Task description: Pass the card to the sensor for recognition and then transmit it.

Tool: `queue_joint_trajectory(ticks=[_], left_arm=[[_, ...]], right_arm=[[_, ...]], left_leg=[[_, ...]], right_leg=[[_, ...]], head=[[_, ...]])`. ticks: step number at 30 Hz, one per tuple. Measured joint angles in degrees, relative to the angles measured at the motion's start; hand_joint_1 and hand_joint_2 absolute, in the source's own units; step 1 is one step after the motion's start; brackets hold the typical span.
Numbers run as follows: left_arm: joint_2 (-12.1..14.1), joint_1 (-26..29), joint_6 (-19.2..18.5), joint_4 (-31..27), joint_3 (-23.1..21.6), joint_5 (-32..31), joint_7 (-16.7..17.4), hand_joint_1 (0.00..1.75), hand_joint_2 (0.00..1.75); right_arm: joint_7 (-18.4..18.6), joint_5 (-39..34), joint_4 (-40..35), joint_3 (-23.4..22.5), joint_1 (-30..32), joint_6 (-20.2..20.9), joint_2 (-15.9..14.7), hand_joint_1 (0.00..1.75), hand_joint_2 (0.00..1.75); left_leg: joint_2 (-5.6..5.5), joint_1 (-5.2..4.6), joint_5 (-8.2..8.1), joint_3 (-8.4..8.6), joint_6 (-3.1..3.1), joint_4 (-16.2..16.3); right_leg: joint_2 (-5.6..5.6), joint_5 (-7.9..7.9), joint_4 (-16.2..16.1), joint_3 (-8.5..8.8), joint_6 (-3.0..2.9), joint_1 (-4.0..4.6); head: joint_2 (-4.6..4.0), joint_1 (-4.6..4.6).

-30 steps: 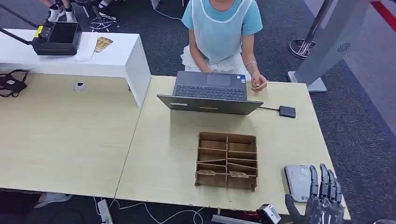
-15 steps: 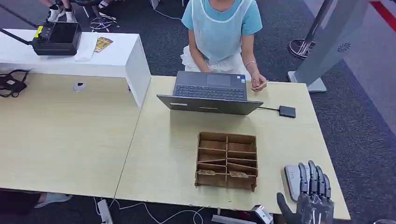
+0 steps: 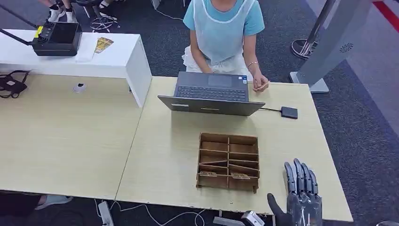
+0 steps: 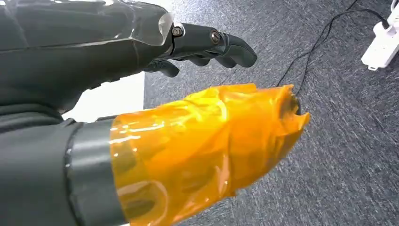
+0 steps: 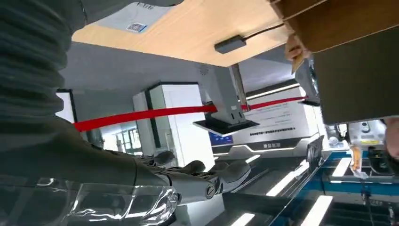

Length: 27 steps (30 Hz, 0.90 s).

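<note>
Right hand: fingers extended, close together side by side, thumb out to the side, holding nothing; it hovers over the table's near right corner. Left hand: fingers extended, empty, hanging over carpet. Cards lie in the front row of the wooden organizer, just left of the right hand. The sensor is not plainly identifiable now.

Judged step: reach for a card. To do it well, the hand should swing left over the front compartments, come down steeply, pinch one card's upper edge and lift straight, clear of the dividers. The laptop and the person sit beyond.
</note>
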Motion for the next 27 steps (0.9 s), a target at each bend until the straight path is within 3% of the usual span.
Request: queue_joint_trajectory(ticks=[4,17,27], left_arm=[[-0.1,0.0,0.0,0.0,0.0,0.0,0.0,0.00,0.00],[-0.1,0.0,-0.3,0.0,0.0,0.0,0.0,0.00,0.00],[-0.1,0.0,-0.3,0.0,0.0,0.0,0.0,0.00,0.00]], right_arm=[[1.4,0.0,1.3,2.6,-1.2,0.0,-1.0,0.00,1.75],[11.2,0.0,7.9,14.7,-7.8,0.0,-5.8,0.00,1.75],[14.8,0.0,10.6,19.2,-10.8,0.0,-8.2,0.00,1.75]], left_leg=[[0.00,0.00,0.00,-0.01,0.00,0.0],[0.03,0.00,0.00,0.02,0.00,0.0],[0.02,0.00,0.00,0.01,0.00,0.0]], right_leg=[[0.00,0.00,0.0,0.01,0.00,0.00],[0.04,0.00,0.0,0.01,0.00,0.00],[0.03,0.00,0.0,0.01,0.00,0.00]], head=[[0.00,0.00],[0.00,0.00],[0.00,0.00]])
